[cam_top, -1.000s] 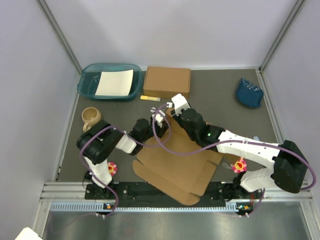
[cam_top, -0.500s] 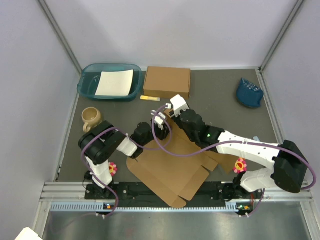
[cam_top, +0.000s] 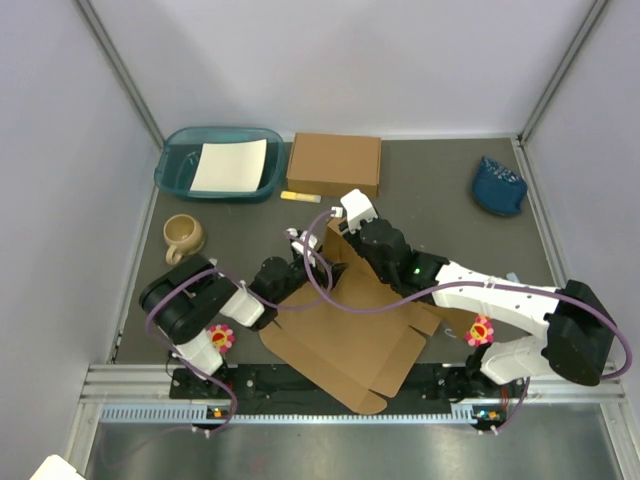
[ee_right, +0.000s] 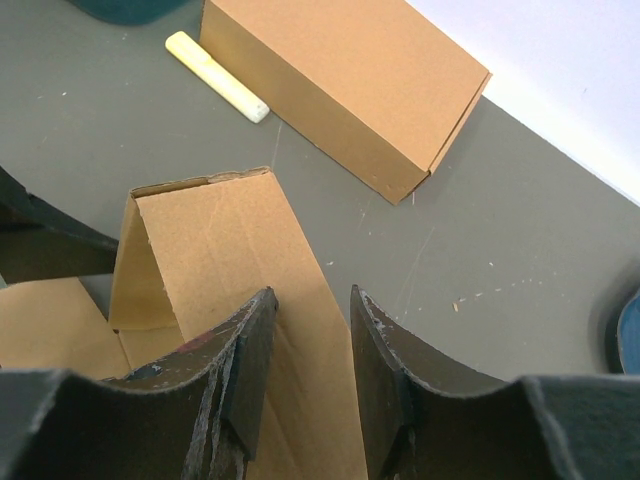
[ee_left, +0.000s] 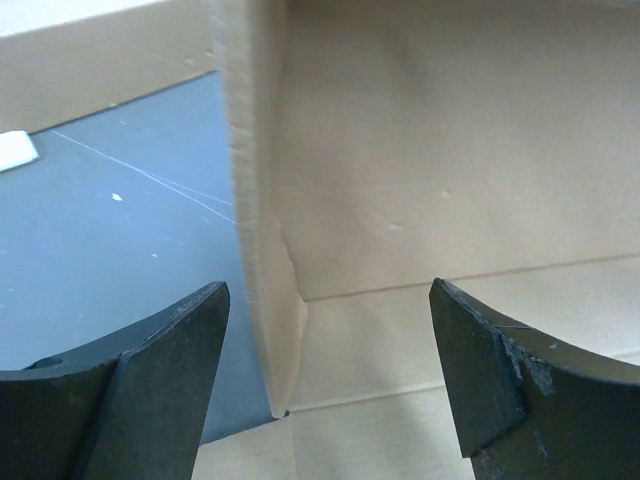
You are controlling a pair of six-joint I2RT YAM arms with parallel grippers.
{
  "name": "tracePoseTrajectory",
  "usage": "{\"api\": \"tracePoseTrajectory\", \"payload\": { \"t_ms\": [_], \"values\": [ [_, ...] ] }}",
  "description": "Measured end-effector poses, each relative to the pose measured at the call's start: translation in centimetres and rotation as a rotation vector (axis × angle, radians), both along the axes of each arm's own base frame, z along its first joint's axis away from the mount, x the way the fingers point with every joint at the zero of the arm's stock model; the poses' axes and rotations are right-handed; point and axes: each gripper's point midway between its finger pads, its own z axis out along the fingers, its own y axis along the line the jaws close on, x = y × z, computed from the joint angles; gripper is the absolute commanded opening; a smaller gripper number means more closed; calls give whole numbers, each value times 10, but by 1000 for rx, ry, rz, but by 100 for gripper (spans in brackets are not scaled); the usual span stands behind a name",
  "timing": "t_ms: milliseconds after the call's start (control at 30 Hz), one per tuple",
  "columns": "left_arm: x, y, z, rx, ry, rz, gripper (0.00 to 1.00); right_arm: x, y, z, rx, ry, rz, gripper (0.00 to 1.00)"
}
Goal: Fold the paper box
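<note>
The paper box (cam_top: 350,330) is a brown cardboard sheet lying mostly flat between the arms, its far panel (ee_right: 220,250) raised. In the left wrist view an upright flap edge (ee_left: 255,200) stands between the wide-apart fingers of my left gripper (ee_left: 325,370), nearer the left finger (ee_left: 160,380) and not pinched. From above, the left gripper (cam_top: 308,255) sits at the sheet's far left corner. My right gripper (ee_right: 312,340) is partly open against the raised panel; its left finger (ee_right: 245,360) overlaps the cardboard, and nothing shows clamped. From above the right gripper (cam_top: 335,235) is at the far edge.
A closed brown box (cam_top: 335,163) stands at the back with a yellow stick (cam_top: 300,196) in front of it. A teal tray (cam_top: 175,170) holding a white sheet (cam_top: 230,165) is back left. A tan mug (cam_top: 183,235) is left, a blue object (cam_top: 498,185) back right.
My left gripper has opened wide and let go of the flap, and its arm has shifted only a little. The sheet has shifted slightly. The right gripper has stayed put.
</note>
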Motion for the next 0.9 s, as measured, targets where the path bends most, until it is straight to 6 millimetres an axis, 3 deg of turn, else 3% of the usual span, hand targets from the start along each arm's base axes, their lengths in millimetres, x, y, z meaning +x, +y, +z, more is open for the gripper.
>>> {"api": "tracePoseTrajectory", "payload": {
  "t_ms": [133,367,500,667,900],
  "values": [
    [12,10,11,-38,-14,76,84,0,0,0,0,0,0,39],
    [42,11,22,-75,-31,163,63,-1,1,0,0,0,2,39],
    [48,5,11,-67,-10,163,40,-2,3,0,0,0,9,39],
    [46,-1,5,-55,0,130,0,-3,5,0,3,-2,13,39],
    [44,-3,6,-26,-30,102,0,-2,6,0,6,-4,13,39]
  ]
}}
